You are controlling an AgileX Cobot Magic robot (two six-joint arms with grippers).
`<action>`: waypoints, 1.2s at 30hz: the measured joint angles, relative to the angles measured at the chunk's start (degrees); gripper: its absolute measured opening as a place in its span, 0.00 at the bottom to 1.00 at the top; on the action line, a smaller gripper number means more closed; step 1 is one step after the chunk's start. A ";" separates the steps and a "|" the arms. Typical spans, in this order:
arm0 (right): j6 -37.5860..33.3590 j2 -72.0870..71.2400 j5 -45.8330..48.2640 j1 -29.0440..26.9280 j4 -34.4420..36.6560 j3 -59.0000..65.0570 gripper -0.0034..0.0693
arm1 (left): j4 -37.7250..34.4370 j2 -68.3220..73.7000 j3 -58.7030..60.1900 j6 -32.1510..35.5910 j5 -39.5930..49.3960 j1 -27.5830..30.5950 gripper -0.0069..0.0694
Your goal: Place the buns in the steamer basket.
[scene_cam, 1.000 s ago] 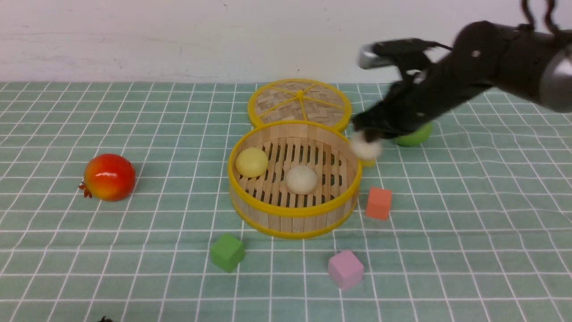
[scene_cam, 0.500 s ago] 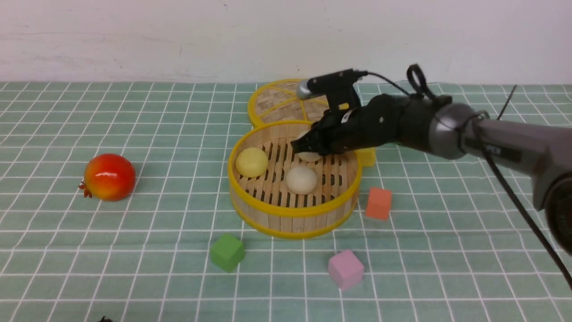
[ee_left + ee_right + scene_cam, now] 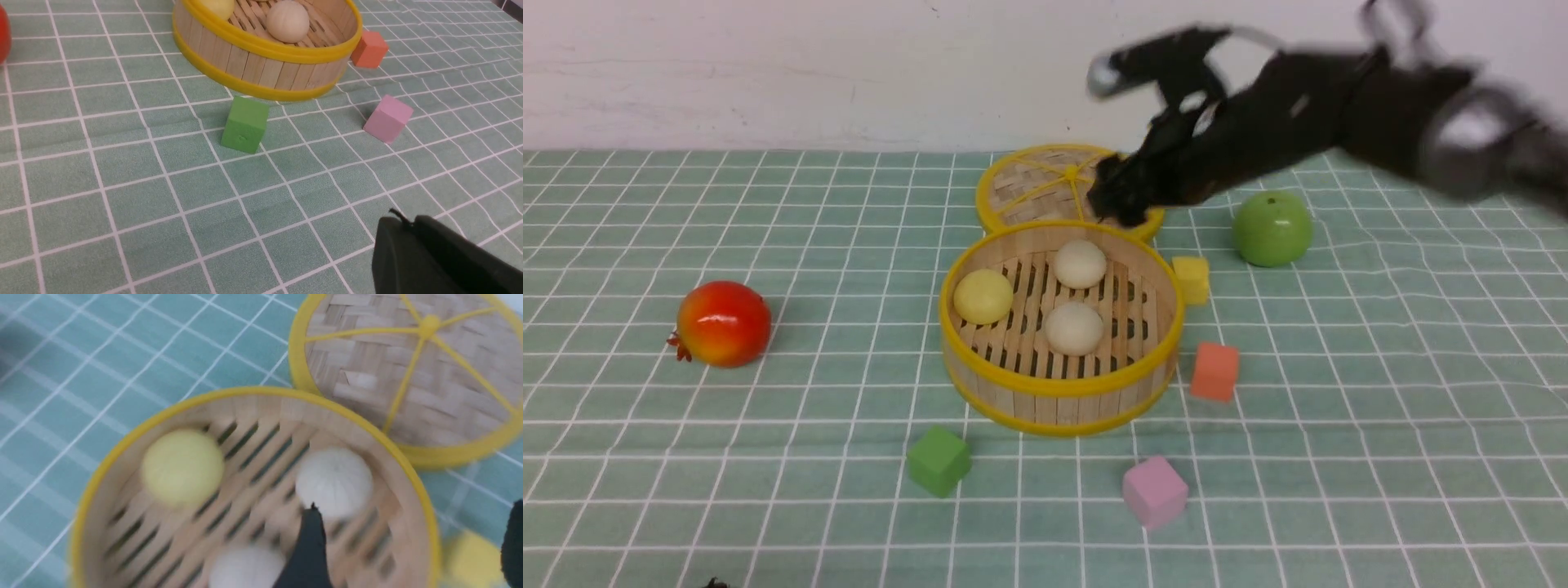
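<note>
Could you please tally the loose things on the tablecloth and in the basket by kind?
Buns: 3, one pale yellow, two cream, all in the steamer basket
Cubes: 4, green, pink, orange, yellow
Fruit: 2, green apple, red pomegranate
Basket lid: 1
Total: 10
</note>
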 joint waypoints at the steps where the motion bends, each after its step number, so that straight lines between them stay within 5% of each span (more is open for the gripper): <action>1: 1.22 -3.33 5.11 -0.07 -1.05 0.15 0.82 | 0.00 0.00 0.00 0.00 0.00 0.00 0.14; 6: 8.12 -20.19 22.40 -0.24 -6.12 7.91 0.56 | 0.00 0.00 0.00 0.00 0.00 0.00 0.14; 15: 15.14 -49.94 25.58 -0.31 -7.33 29.94 0.03 | 0.00 0.00 0.07 0.00 0.00 0.00 0.14; 25: 15.40 -87.03 25.02 3.01 -6.36 44.76 0.02 | 0.00 0.00 0.07 0.00 0.00 0.00 0.14; 31: 15.40 -95.54 22.11 -7.91 -8.23 59.51 0.02 | 0.00 0.12 0.13 0.00 0.02 0.00 0.14; 36: 11.93 -97.18 8.69 -18.50 -5.39 72.38 0.02 | 0.00 0.11 0.15 0.00 0.02 0.00 0.14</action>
